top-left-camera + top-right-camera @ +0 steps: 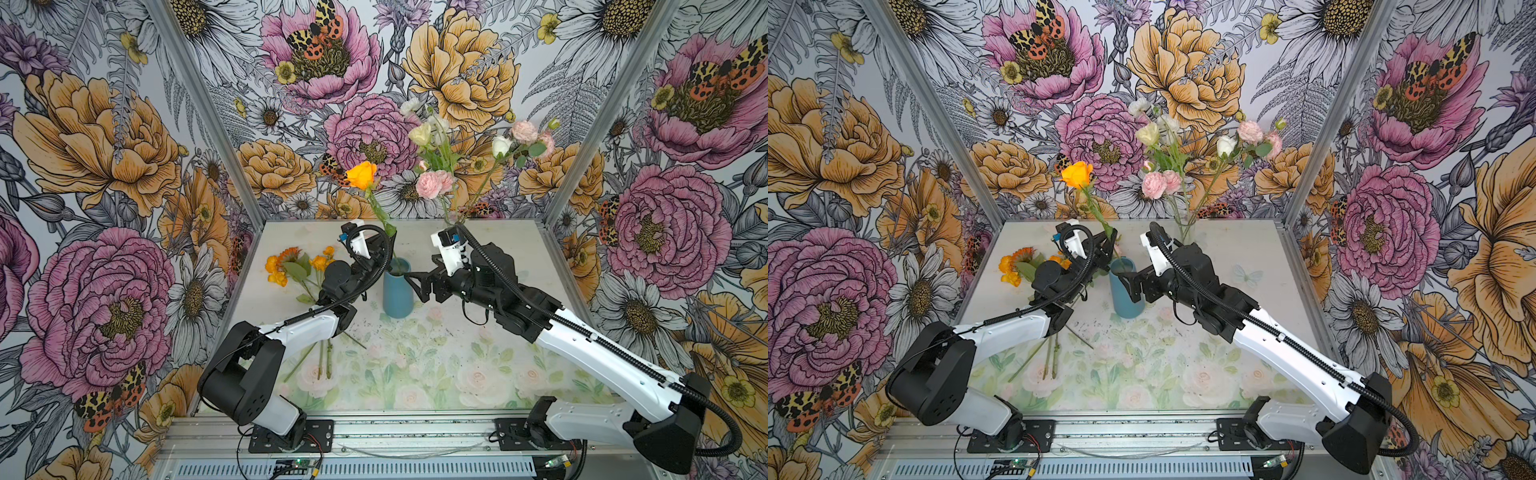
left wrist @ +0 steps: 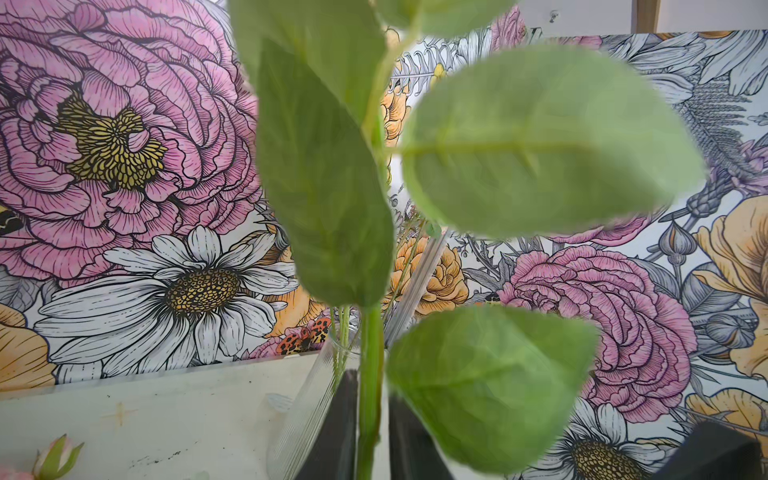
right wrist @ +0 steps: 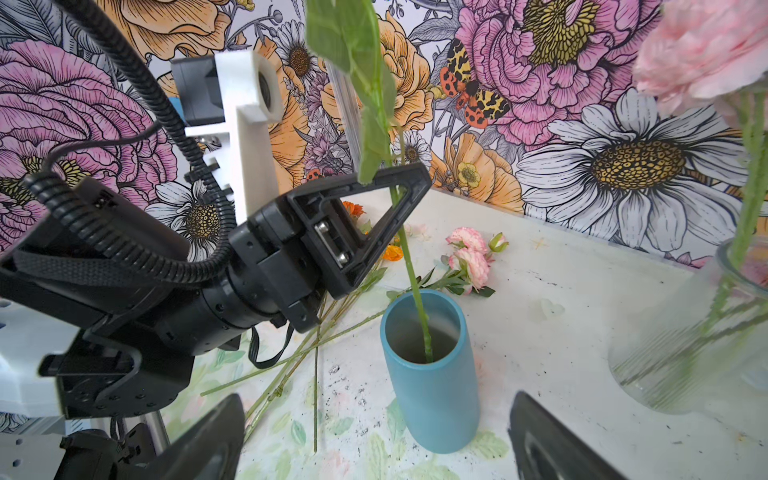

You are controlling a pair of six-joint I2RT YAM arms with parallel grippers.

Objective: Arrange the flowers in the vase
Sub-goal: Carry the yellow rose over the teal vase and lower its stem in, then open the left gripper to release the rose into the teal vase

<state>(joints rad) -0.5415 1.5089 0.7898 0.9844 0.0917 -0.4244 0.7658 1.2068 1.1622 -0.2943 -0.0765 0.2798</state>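
Item 1: long green-stemmed flower with a single orange bloom (image 1: 362, 174), standing tilted in the matte blue cylindrical vase (image 1: 398, 297). Its stem (image 3: 417, 299) enters the mouth and its foot is hidden inside. The bloom is cut off in both wrist views. In the left wrist view its blurred leaves (image 2: 536, 141) cover much of the frame.

Item 2: left pincer (image 2: 372, 390), above the vase mouth, jaws set narrowly about that stem. A sliver of light shows on one side, so contact cannot be confirmed. In both top views the fingers are largely masked by the black corrugated cable (image 1: 387, 259).

Item 3: right pincer (image 1: 413, 286), spread wide and empty, across the vase from the left pincer. Only the ends of its fingers (image 3: 208, 444) show in the right wrist view, with the vase standing between them and apart from both.

Item 4: loose orange-bloomed flowers (image 1: 286, 262), lying on the pale rose-printed tabletop (image 1: 415, 374) on the left pincer's outer side. Their stems (image 1: 322, 361) are partly covered by the left arm (image 1: 307, 328).

Item 5: pink-bloomed sprig (image 3: 469, 257), lying flat beyond the vase as seen from the right pincer; hard to make out in the top views.

Item 6: clear ribbed glass vase (image 3: 685, 340) holding pink and cream blooms (image 1: 432, 183), farther out than the right pincer — largely hidden by the right arm (image 1: 582, 345) in both top views, cut off at the edge in the right wrist view.
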